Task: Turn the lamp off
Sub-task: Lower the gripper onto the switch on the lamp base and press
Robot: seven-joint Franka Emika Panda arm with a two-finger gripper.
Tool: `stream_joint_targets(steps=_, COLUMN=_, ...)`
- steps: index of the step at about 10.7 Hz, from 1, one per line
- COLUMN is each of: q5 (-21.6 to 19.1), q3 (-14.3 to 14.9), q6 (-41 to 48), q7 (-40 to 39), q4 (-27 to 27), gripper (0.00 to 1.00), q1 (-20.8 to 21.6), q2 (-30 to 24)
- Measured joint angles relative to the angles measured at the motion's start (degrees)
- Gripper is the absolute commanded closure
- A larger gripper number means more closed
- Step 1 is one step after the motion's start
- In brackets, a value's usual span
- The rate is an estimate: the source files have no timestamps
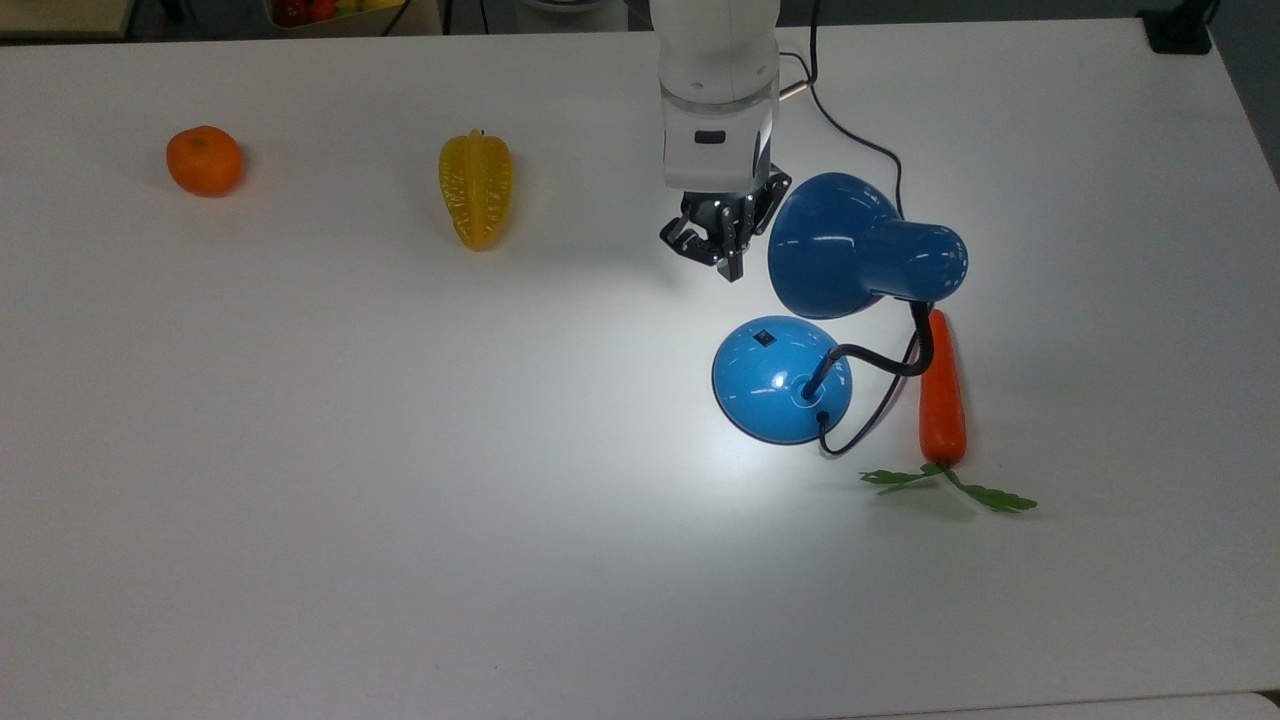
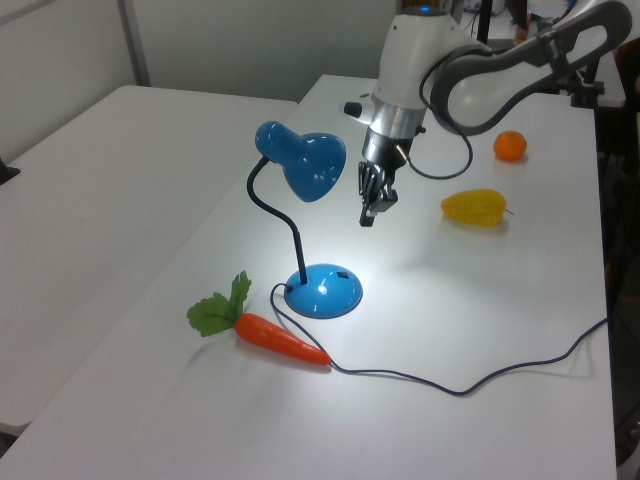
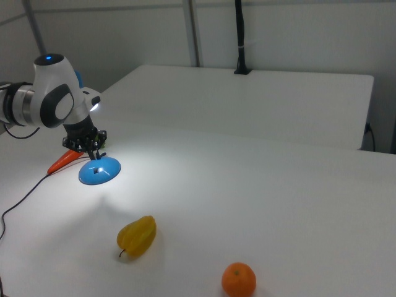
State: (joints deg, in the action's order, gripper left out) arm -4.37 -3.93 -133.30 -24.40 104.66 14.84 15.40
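On the white table [image 1: 300,450], the closed hand [image 1: 733,272] hangs beside the lamp [image 1: 782,380], carrot [image 1: 942,395] behind.

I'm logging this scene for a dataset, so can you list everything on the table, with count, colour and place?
lamp: 1, glossy blue with black gooseneck, lit; on the top view's right half, its round base below the shade.
switch: 1, dark, on the base's upper side in the top view.
cord: 1, black, trailing from the base across the table.
carrot: 1, orange with green leaves, lying just to the top view's right of the base.
starfruit: 1, yellow, upper middle of the top view.
orange: 1, orange, the top view's upper left.
table: 1, white.
gripper: 1, black on a white arm, shut, in the air beside the shade, above the base.
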Motion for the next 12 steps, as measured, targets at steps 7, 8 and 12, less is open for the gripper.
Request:
stream_joint_targets(steps=7, q5=0.0, q3=0.0, q6=-14.9, q7=0.0, q4=3.6, gripper=1.0, q1=1.9, q2=5.5)
stream_joint_targets(steps=8, q5=0.0, q3=-0.2, q6=-17.3, q7=0.0, q4=5.0, gripper=1.0, q1=1.9, q2=5.7)
stream_joint_targets(steps=12, q5=0.0, q3=-0.6, q6=-19.5, q7=0.5, q4=5.6, gripper=1.0, q1=1.9, q2=6.4)
